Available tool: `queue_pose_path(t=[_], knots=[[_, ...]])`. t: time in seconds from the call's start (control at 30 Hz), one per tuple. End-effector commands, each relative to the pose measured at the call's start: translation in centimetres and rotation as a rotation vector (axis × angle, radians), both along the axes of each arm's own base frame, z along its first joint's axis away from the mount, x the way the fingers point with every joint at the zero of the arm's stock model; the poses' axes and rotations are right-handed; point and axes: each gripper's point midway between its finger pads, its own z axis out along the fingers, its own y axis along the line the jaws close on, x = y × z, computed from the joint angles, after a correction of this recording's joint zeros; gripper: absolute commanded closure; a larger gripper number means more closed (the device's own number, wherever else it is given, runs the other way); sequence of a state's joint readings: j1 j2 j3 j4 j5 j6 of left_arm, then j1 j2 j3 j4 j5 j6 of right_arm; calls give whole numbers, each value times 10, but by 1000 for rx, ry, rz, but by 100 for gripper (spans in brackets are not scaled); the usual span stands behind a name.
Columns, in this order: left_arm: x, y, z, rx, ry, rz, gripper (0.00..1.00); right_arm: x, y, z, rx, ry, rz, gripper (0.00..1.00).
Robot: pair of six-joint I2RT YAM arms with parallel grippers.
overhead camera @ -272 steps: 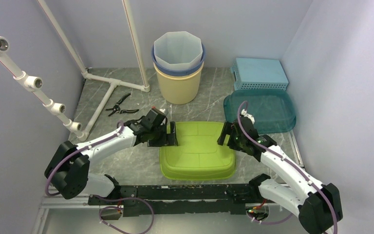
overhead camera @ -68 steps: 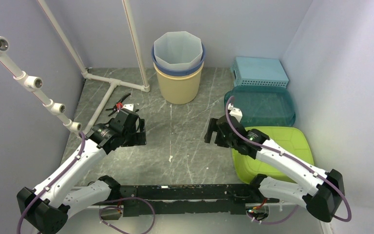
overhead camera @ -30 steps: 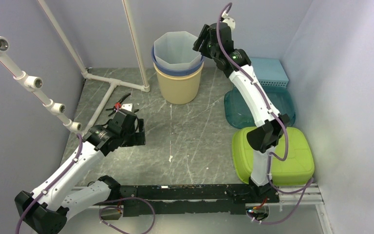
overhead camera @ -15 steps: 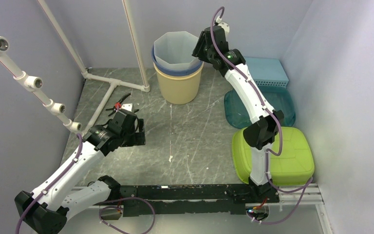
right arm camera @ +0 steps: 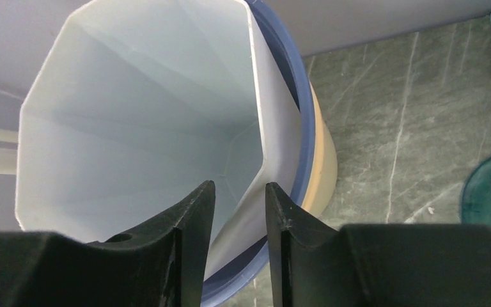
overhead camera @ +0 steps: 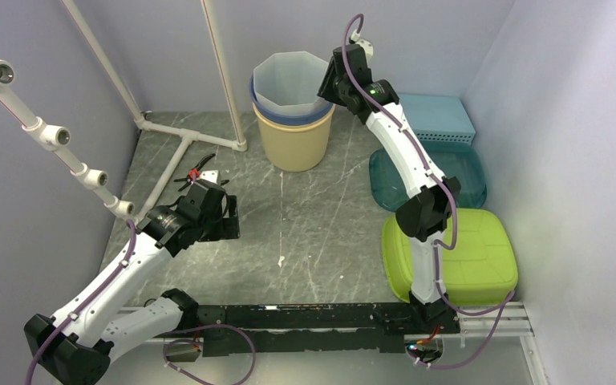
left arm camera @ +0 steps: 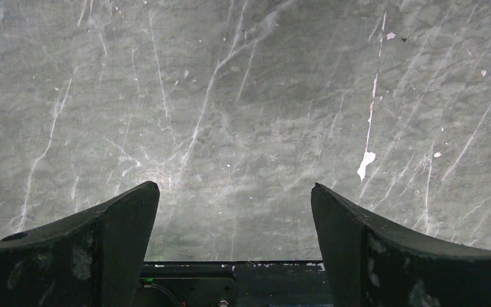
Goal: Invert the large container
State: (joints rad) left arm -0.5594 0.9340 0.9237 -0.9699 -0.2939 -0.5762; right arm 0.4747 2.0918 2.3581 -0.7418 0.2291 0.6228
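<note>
The large container [overhead camera: 293, 80] is a pale, faceted bucket standing upright at the back of the table. It is nested in a blue bucket [right arm camera: 303, 128] and a cream bucket [overhead camera: 293, 143]. My right gripper [overhead camera: 327, 87] hangs over its right rim. In the right wrist view the thin pale wall [right arm camera: 275, 128] runs between the two fingers of that gripper [right arm camera: 240, 185], which stand narrowly apart and do not pinch it. My left gripper [overhead camera: 230, 218] hovers wide open over bare table at the left, nothing between its fingers [left arm camera: 128, 211].
A green tub [overhead camera: 465, 257] lies bottom up at the near right, overlapping a teal tray [overhead camera: 449, 172]. A light blue basket [overhead camera: 429, 116] sits behind the tray. White pipes [overhead camera: 184, 140] and black pliers [overhead camera: 196, 171] are at the left.
The right arm has risen and moved to the pale bucket's right rim and its fingers have narrowed around the wall. The left arm has risen and moved to the left.
</note>
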Motion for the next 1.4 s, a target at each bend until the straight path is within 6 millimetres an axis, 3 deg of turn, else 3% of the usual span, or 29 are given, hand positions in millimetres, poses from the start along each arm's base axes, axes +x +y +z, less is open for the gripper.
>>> queue_pose_path(t=[0.0, 0.23, 0.37, 0.47, 0.6, 0.87, 1.0, 1.2, 1.37], knots=[[4, 1, 7, -2, -27, 5, 6, 0, 4, 24, 19, -53, 30, 66], [5, 3, 9, 4, -37, 14, 6, -9, -5, 39, 5, -74, 24, 86], [4, 8, 22, -3, -62, 45, 6, -17, -13, 57, 10, -108, 10, 100], [3, 2, 40, -66, -114, 21, 6, -25, -18, 64, 4, -114, 8, 100], [-1, 13, 60, -64, -163, 54, 6, -38, -21, 65, 6, -100, 32, 100], [-4, 18, 100, -114, -255, 72, 6, -68, -10, 68, 8, -80, 191, 100], [-4, 20, 109, -125, -281, 81, 6, -75, -4, 62, -15, -65, 261, 100], [-1, 24, 120, -116, -312, 105, 6, -85, 20, 48, -74, -61, 428, 100], [3, 25, 130, -116, -337, 105, 6, -95, 41, 51, -105, -111, 577, 100]])
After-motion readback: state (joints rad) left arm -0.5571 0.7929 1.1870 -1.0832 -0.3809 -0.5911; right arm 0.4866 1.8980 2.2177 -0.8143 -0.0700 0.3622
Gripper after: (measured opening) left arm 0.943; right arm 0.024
